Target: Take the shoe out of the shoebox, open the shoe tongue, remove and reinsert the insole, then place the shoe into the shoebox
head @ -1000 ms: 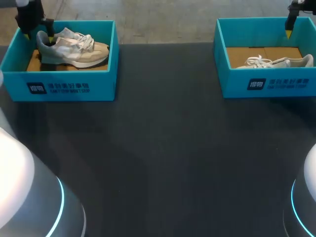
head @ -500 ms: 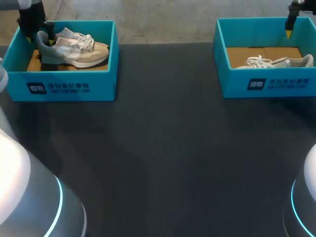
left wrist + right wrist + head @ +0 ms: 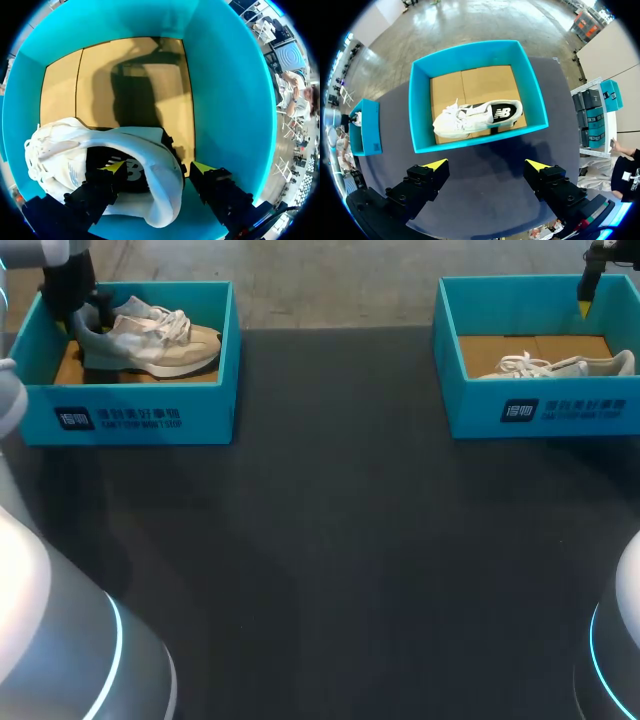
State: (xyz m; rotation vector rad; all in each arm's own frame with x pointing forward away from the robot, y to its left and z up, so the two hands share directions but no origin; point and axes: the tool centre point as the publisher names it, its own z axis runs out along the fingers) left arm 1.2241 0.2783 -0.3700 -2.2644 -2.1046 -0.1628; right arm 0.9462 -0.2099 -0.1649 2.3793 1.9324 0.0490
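A grey and beige shoe (image 3: 150,338) lies in the left teal shoebox (image 3: 130,405), toe to the right. My left gripper (image 3: 84,316) is down in that box at the shoe's heel. In the left wrist view the gripper (image 3: 159,167) is open and straddles the white heel collar (image 3: 160,150): one fingertip (image 3: 115,167) is inside the shoe's opening, the other stands just outside the heel with a small gap. My right gripper (image 3: 487,164) hangs open and empty high above the right shoebox (image 3: 420,100), which holds a white shoe (image 3: 475,116).
The right shoebox (image 3: 540,410) with its white shoe (image 3: 560,367) stands at the table's far right, my right gripper's yellow tip (image 3: 584,308) above its back wall. Dark table (image 3: 330,540) stretches between and in front of the boxes.
My left gripper has sunk lower into the left box around the shoe's heel, its yellow tips now hidden in the head view. The right arm has not moved.
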